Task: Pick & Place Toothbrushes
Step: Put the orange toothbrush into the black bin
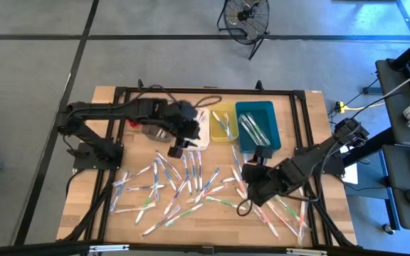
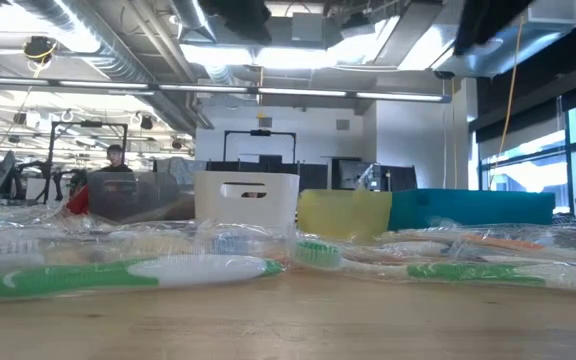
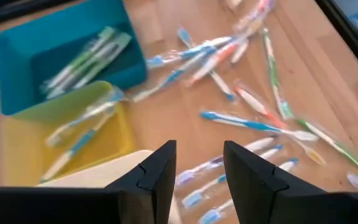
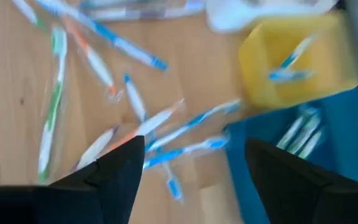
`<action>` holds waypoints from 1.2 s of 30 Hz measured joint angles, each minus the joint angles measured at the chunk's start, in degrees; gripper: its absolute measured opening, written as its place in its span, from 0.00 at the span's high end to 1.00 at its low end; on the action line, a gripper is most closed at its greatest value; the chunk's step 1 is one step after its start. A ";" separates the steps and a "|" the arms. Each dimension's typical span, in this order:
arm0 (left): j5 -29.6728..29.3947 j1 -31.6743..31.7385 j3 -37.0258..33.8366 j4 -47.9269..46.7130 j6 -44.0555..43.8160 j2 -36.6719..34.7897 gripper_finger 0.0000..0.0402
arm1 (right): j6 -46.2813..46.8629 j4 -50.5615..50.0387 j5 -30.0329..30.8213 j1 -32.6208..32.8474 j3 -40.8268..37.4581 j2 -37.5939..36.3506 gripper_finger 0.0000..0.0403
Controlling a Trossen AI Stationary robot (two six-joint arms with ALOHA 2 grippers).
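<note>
The toothbrushes (image 1: 191, 186) are lying scattered across the wooden bench (image 1: 91, 213), with a few already being held in the yellow bin (image 1: 223, 123) and the teal bin (image 1: 257, 125). The left pincer (image 3: 199, 177) is being held open and empty over the white bin (image 1: 194, 135). The right pincer (image 4: 194, 168) is being held wide open, empty, above the toothbrushes near the teal bin.

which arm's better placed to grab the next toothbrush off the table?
Likely right. The right gripper is open, empty and high over the loose toothbrushes. The left gripper is also empty but sits up by the white bin.
</note>
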 joint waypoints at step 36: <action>-15.32 -18.70 -27.90 42.13 -18.10 -9.02 0.68 | 7.30 31.54 -24.92 -6.52 -23.00 0.02 0.34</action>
